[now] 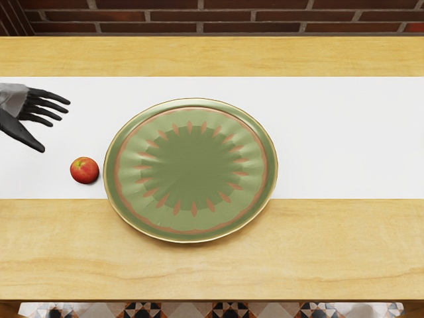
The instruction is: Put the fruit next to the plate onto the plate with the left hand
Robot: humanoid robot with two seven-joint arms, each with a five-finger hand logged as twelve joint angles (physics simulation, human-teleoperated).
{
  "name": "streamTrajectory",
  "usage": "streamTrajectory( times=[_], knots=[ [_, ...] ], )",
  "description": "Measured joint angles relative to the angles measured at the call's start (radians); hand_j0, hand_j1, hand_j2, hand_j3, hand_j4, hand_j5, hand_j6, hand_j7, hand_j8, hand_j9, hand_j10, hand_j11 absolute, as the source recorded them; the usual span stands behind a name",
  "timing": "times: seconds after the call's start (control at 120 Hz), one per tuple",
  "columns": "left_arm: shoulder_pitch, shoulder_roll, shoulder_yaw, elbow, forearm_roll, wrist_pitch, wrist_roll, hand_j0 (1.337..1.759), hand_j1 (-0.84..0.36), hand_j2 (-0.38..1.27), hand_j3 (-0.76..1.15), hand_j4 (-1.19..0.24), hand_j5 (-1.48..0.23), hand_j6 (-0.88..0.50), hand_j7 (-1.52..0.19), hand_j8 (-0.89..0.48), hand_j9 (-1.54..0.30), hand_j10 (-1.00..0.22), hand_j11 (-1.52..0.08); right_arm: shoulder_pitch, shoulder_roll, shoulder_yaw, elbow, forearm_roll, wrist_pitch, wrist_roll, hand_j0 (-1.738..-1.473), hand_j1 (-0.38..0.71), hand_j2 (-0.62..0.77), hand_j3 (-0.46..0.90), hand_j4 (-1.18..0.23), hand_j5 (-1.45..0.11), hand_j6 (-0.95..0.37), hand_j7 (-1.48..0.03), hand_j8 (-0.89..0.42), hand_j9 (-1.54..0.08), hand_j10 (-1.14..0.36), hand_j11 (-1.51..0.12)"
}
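Red, round, glossy apple [85,170] on white table runner [344,139], just left of the plate, not on it | wide round green plate [191,169], scalloped orange pattern, gilt rim | black five-finger left hand [30,118] up-left of apple, apart, fingers spread, holding nothing | pale wooden table [212,245].

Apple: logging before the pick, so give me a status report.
Left hand open, up-left of apple, not touching. Apple on runner, just left of plate, not on it. Nothing between hand and apple.
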Motion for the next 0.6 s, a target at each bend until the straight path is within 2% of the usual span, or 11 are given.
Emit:
streamTrajectory(
  times=[0.108, 0.15, 0.175, 0.233, 0.283, 0.325, 0.383, 0.442, 0.475, 0.6],
  knots=[
    [0.0, 0.0, -0.01, -0.003, 0.003, 0.0, 0.003, 1.658, 0.05, 0.05, 0.0, -0.25, -0.32, -0.25, -0.32, -0.25, -0.32, -0.25, -0.32, 0.004, 0.0, 0.001, 0.0, 0.002, 0.001, 0.002, -1.658, -0.31, -0.01, 0.0, -0.04, -0.05, -0.04, -0.05, -0.04, -0.05, -0.04, -0.05],
    [-0.002, -0.002, -0.011, -0.004, 0.004, 0.0, 0.026, 1.658, 0.05, 0.05, 0.0, -0.25, -0.32, -0.25, -0.32, -0.25, -0.32, -0.25, -0.32, 0.005, 0.0, 0.001, 0.0, 0.002, 0.001, 0.002, -1.658, -0.31, -0.01, 0.0, -0.04, -0.05, -0.04, -0.05, -0.04, -0.05, -0.04, -0.05],
    [-0.003, -0.003, -0.012, -0.009, 0.004, 0.0, 0.063, 1.658, 0.05, 0.05, 0.0, -0.25, -0.32, -0.25, -0.32, -0.25, -0.32, -0.25, -0.32, 0.005, 0.0, 0.001, 0.0, 0.002, 0.001, 0.002, -1.658, -0.31, -0.01, 0.0, -0.04, -0.05, -0.04, -0.05, -0.04, -0.05, -0.04, -0.05],
    [-0.005, -0.005, -0.02, -0.025, 0.004, 0.0, 0.192, 1.658, 0.05, 0.05, 0.0, -0.25, -0.32, -0.25, -0.32, -0.25, -0.32, -0.25, -0.32, 0.006, 0.0, 0.001, 0.0, 0.002, 0.001, 0.002, -1.658, -0.31, -0.01, 0.0, -0.04, -0.05, -0.04, -0.05, -0.04, -0.05, -0.04, -0.05],
    [-0.023, 0.031, -0.032, -0.057, 0.01, 0.0, 0.283, 1.658, 0.05, 0.05, 0.0, -0.25, -0.32, -0.25, -0.32, -0.25, -0.32, -0.25, -0.32, 0.007, 0.0, 0.001, 0.0, 0.002, 0.001, 0.002, -1.658, -0.31, -0.01, 0.0, -0.04, -0.05, -0.04, -0.05, -0.04, -0.05, -0.04, -0.05],
    [-0.027, 0.107, -0.045, -0.128, 0.059, 0.0, 0.347, 1.658, 0.05, 0.05, 0.0, -0.25, -0.32, -0.25, -0.32, -0.25, -0.32, -0.25, -0.32, 0.007, 0.0, 0.001, -0.001, 0.002, 0.0, 0.002, -1.658, -0.31, -0.01, 0.0, -0.04, -0.05, -0.04, -0.05, -0.04, -0.05, -0.04, -0.05],
    [-0.04, 0.158, -0.058, -0.257, 0.164, -0.001, 0.41, 1.658, 0.05, 0.05, 0.0, -0.25, -0.32, -0.25, -0.32, -0.25, -0.32, -0.25, -0.32, 0.006, 0.0, 0.001, -0.001, 0.002, 0.0, 0.002, -1.658, -0.31, -0.01, 0.0, -0.04, -0.05, -0.04, -0.05, -0.04, -0.05, -0.04, -0.05],
    [-0.051, 0.149, -0.066, -0.337, 0.229, -0.001, 0.448, 1.658, 0.05, 0.05, 0.0, -0.25, -0.32, -0.25, -0.32, -0.25, -0.32, -0.25, -0.32, 0.006, 0.0, 0.001, -0.001, 0.002, 0.0, 0.001, -1.658, -0.31, -0.01, 0.0, -0.04, -0.05, -0.04, -0.05, -0.04, -0.05, -0.04, -0.05],
    [-0.057, 0.106, -0.069, -0.37, 0.266, -0.001, 0.462, 1.658, 0.05, 0.05, 0.0, -0.25, -0.32, -0.25, -0.32, -0.25, -0.32, -0.25, -0.32, 0.006, 0.0, 0.001, -0.001, 0.002, 0.0, 0.001, -1.658, -0.31, -0.01, 0.0, -0.04, -0.05, -0.04, -0.05, -0.04, -0.05, -0.04, -0.05],
    [-0.056, 0.0, -0.072, -0.43, 0.471, 0.102, 0.487, 1.658, 0.05, 0.05, 0.0, -0.26, -0.33, -0.26, -0.33, -0.26, -0.33, -0.26, -0.32, 0.006, 0.0, 0.001, -0.001, 0.002, 0.0, 0.001, -1.658, -0.31, -0.01, 0.0, -0.04, -0.05, -0.04, -0.05, -0.04, -0.05, -0.04, -0.05]
  ],
)
